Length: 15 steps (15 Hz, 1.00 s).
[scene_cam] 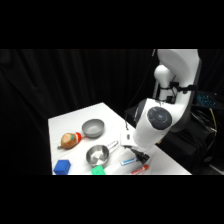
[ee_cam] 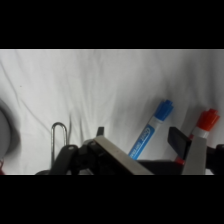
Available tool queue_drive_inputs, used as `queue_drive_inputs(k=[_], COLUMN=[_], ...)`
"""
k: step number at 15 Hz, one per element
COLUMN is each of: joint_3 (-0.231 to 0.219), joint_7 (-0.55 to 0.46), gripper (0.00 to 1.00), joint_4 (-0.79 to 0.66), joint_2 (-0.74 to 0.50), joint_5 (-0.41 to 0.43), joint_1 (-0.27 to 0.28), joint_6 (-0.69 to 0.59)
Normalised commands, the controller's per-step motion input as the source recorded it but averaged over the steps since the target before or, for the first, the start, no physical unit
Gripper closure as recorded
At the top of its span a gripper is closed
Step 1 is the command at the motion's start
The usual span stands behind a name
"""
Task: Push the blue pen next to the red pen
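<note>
Blue pen (ee_cam: 152, 129) lies between the spread end effector (ee_cam: 145, 150) fingers, near red pen (ee_cam: 204, 123).

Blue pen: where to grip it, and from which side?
Grip the blue pen at mid-barrel, coming straight down from above, jaws closing across its width. It lies flat on the table, slim and straight, with bare gaps along both long sides; the red pen lies apart.

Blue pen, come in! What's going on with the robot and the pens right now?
Gripper low over table, jaws straddling blue pen. Red pen alongside, small gap, roughly parallel. Nothing between them.
</note>
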Motion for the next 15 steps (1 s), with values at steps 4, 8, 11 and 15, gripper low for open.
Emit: queue_drive_inputs(k=[4,8,11,15], joint_3=[0.075,0.085,0.108,0.091], joint_7=[0.19,0.13,0.07,0.04], gripper=[0.00,0.00,0.00,0.00], joint_4=[-0.12,-0.11,-0.05,0.01], joint_2=[-0.21,-0.15,-0.06,0.02], joint_5=[0.000,0.030,0.072,0.085], joint_1=[-0.171,-0.158,-0.138,-0.132], joint_6=[-0.05,-0.03,-0.02,0.07])
